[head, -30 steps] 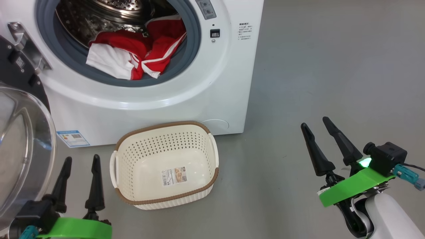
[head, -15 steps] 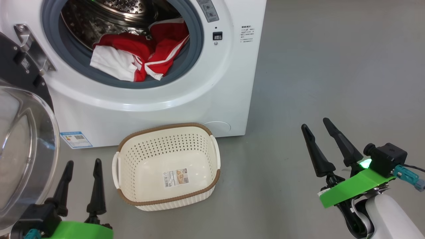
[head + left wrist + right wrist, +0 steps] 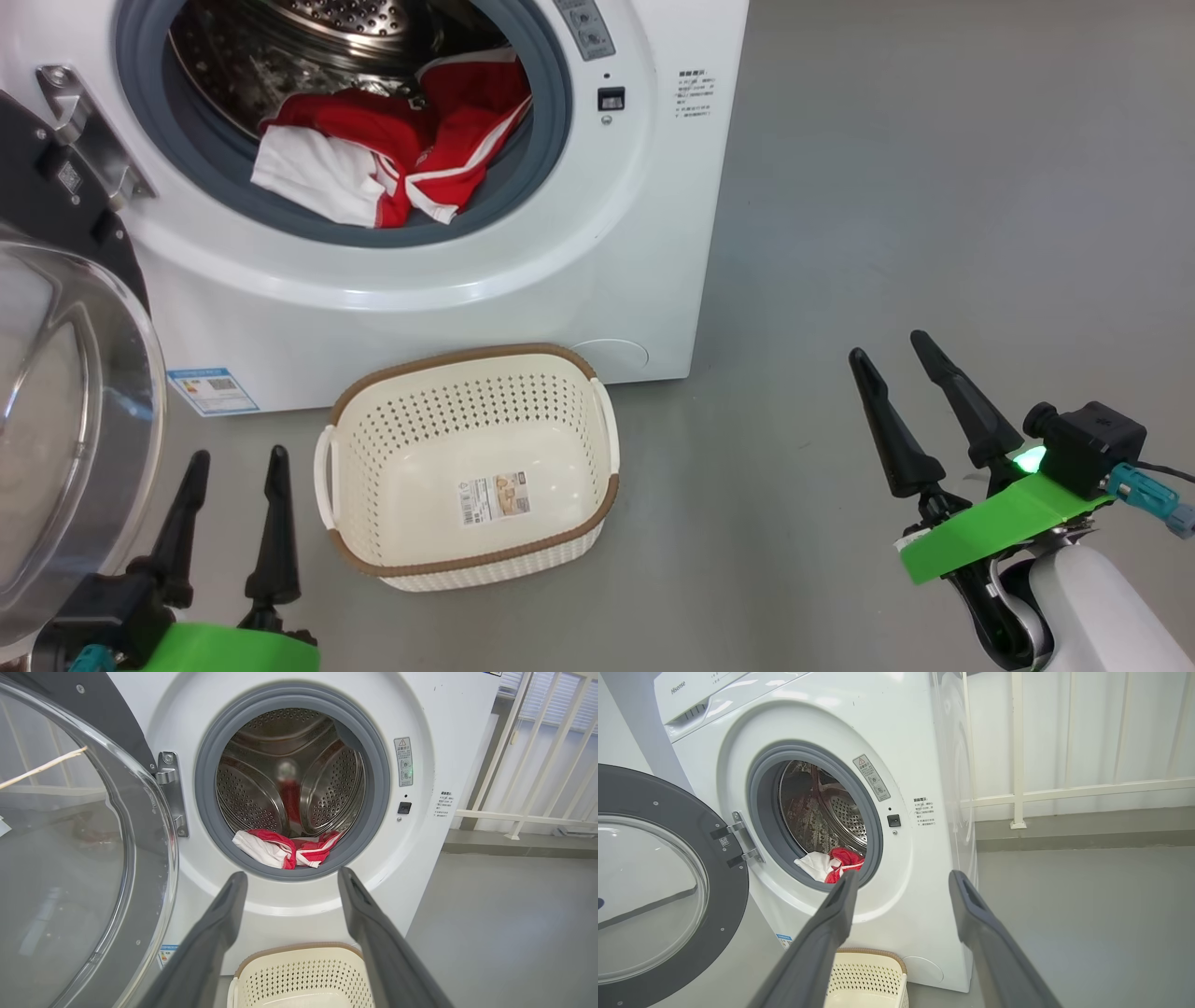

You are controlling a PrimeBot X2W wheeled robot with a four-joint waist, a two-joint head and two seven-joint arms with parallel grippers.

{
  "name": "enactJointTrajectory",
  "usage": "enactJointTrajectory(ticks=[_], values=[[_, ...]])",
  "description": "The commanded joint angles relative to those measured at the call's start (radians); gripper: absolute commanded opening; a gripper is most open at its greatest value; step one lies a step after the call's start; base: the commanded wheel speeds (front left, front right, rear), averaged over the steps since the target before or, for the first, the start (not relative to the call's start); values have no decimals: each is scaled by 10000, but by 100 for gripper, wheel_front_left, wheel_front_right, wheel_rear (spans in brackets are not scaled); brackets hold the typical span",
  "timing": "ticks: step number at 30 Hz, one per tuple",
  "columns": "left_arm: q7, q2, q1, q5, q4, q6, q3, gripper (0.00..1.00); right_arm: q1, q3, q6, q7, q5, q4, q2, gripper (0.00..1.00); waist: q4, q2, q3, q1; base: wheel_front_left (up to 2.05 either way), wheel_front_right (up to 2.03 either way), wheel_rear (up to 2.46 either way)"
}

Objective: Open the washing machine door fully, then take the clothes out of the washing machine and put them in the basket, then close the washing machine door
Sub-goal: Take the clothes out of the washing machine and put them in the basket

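The washer (image 3: 523, 289) has its door (image 3: 75, 411) swung wide open, hinged on the robot's left. The clothes (image 3: 373, 168) lie inside the washer's mouth, spilling onto the gasket (image 3: 537, 159). The basket (image 3: 467, 359) sits just in front of the washer. The left gripper (image 3: 238, 455) hovers before the washer near the door, fingers spread, holding nothing. The right gripper (image 3: 889, 345) hangs right of the washer, likewise spread and empty.
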Motion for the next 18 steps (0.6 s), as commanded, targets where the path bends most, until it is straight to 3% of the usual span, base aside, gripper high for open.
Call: enactJointTrajectory(ticks=[1,10,18], values=[[-80,158,-153,20,-204,-94,392,100,-6,83,16,-118,-166,-243,-92,100,0,-1,17,0,0,0,0],[-80,143,-210,17,-138,-113,391,100,-33,59,16,-118,-149,-255,-76,100,7,-1,75,0,14,-14,0],[-80,109,-225,-34,-111,-114,403,100,-4,76,16,-118,-142,-250,-39,100,5,-1,68,0,105,-105,0]])
